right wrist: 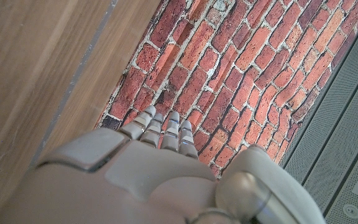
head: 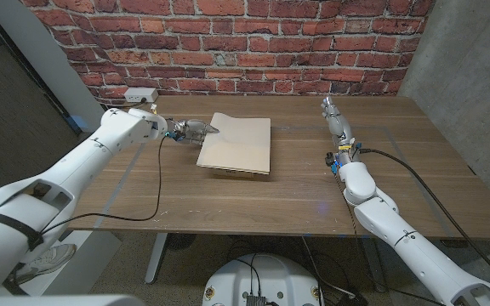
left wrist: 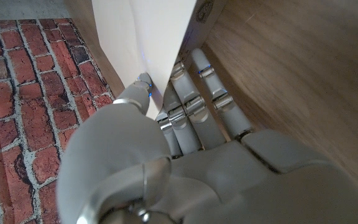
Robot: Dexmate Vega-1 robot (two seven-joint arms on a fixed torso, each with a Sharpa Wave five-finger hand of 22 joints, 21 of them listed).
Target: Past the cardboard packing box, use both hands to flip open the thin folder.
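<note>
Cream-coloured thin folder lying flat on wooden table, twd far side, left of centre, brick wall just behind; no cardboard packing box identifiable in these pics. Left hand reaching in at folder's left far corner, w/ fingers sliding under the cover and thumb coming over the top, so pinching the cover edge — prob. placed there bc a thin sheet needs a fingertip wedge to separate from the rest. Seeing, in left wrist view, cover rising as a pale sheet betw. thumb and fingers, slightly lifted off the table. Right hand standing well apart from folder, on the right side of table, fingers stretched out straight and apart, holding nothing; pointing twd brick wall in right wrist view. Prob. waiting there to stay out of the way til the cover is up enough to catch. Judging step in hand as starting the lift: cover barely raised, flip not yet done. Next move likely needing right hand to come across to the cover's free edge, sharing the swing. Risk: whole folder sliding or lifting instead of cover alone, since nothing pinning the back.
</note>
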